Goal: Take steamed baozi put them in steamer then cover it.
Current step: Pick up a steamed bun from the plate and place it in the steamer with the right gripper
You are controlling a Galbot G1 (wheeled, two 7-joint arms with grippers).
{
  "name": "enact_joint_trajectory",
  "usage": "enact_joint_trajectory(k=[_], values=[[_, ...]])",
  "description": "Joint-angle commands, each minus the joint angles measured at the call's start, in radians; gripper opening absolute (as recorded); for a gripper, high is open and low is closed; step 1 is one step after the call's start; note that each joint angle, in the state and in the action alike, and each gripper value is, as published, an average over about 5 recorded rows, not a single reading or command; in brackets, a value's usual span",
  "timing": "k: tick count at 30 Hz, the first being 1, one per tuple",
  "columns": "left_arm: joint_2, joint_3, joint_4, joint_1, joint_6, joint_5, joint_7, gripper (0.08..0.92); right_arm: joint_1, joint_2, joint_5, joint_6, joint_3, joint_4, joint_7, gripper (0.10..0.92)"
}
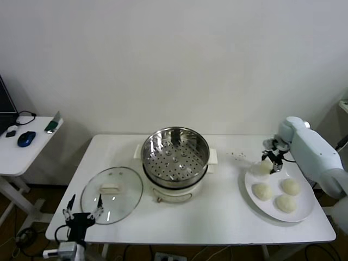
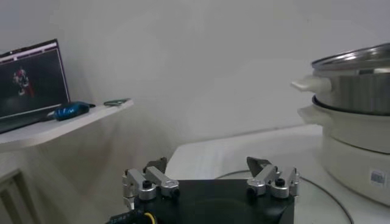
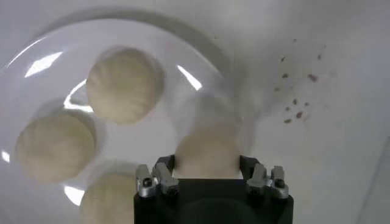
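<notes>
Left gripper (image 1: 83, 213) hangs at the front-left corner of the white table (image 1: 217, 217), jaws spread wide and empty, just at the near edge of the cover (image 1: 112, 187); I see its fingers (image 2: 268, 171) well apart in the left wrist view. I note the cover lies flat on the table, cream handle up, just left of the steamer (image 1: 175, 157) and not on it. I read the steamer as uncovered, standing mid-table on its white base, with its perforated tray bare. Farther right, a white plate (image 1: 305, 209) sits at the table's right end and carries three of the four steamed baozi (image 1: 262, 191). Right gripper (image 1: 273, 159) is down over the plate's far-left bun (image 1: 262, 167); in the right wrist view I see the gripper (image 3: 207, 167) with its two fingers (image 3: 163, 165) pressed against either side of that bun (image 3: 206, 149), closed on it, the bun lifted off the plate (image 3: 183, 67). The other three buns lie near it, apart from the fingers.
</notes>
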Motion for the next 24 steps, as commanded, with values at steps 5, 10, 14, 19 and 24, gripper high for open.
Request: enact_joint_trajectory(k=[5, 10, 14, 19, 24], values=[[-0.011, 0.008, -0.015, 0.016, 0.004, -0.015, 0.022, 0.823, 0.299, 0.099, 0.138, 0.159, -0.279, 0.057, -0.041, 0.699], [-0.021, 0.016, -0.021, 0.019, 0.002, -0.013, 0.025, 0.823, 0.435, 0.207, 0.242, 0.199, -0.417, 0.100, -0.046, 0.704], [-0.017, 0.014, -0.018, 0.021, 0.001, -0.013, 0.023, 0.823, 0.503, 0.288, 0.293, 0.220, -0.464, 0.155, -0.048, 0.704], [-0.010, 0.012, -0.016, 0.030, -0.003, -0.015, 0.022, 0.823, 0.514, 0.378, 0.310, 0.241, -0.483, 0.184, -0.045, 0.704], [-0.003, 0.011, -0.018, 0.038, -0.005, -0.016, 0.022, 0.823, 0.469, 0.453, 0.308, 0.253, -0.492, 0.192, -0.043, 0.710]])
